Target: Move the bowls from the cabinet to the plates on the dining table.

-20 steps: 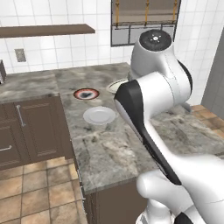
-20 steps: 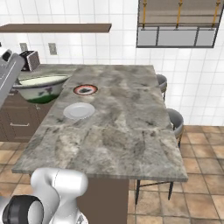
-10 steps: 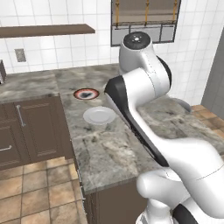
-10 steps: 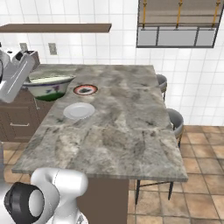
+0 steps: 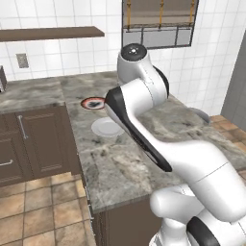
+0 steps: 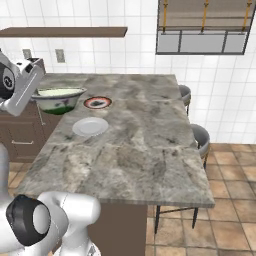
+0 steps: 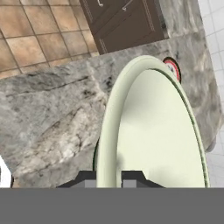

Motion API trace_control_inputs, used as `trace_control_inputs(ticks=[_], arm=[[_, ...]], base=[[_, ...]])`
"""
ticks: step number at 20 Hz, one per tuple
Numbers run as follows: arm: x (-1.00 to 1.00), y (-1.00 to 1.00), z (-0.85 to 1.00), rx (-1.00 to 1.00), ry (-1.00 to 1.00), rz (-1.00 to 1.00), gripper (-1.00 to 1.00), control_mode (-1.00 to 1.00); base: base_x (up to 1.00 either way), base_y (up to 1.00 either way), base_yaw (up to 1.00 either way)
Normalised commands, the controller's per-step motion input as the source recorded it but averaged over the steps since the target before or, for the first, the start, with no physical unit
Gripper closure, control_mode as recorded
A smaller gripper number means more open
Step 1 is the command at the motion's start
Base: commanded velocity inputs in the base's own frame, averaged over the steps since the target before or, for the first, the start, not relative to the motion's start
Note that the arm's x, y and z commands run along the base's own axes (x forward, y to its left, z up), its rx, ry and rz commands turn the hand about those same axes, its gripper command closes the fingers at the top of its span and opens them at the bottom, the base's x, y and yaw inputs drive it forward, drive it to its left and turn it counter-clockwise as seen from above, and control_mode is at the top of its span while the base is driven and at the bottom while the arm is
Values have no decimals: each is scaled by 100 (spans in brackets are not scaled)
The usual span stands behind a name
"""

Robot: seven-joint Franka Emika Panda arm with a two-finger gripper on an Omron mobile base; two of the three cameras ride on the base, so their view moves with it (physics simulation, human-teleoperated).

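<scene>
- We see a broad stone bench with a mottled grey-brown top, standing in a white-tiled kitchen with a tan tiled floor.
- Two stools stand along its far side.
- A white plate and a red-rimmed plate lie near each other on the bench.
- Our gripper is nearly closed, pinching the rim of the cream bowl, which hangs at the bench edge beside the red-rimmed plate.
- A wooden shelf and a window are on the back wall.
</scene>
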Motion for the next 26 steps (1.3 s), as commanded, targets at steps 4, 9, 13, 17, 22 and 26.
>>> trace_control_inputs(ticks=[4,9,13,17,22,26], arm=[[48,22,-21,5,0,0,100,-100],[44,13,-22,5,0,0,100,-100],[35,5,-21,5,0,0,100,-100],[37,4,-25,5,0,0,100,-100],[38,3,-31,3,0,0,100,-100],[39,0,-34,0,0,0,100,-100]], base=[[0,0,0],[0,0,0],[0,0,0],[0,0,0],[0,0,0],[0,0,0]])
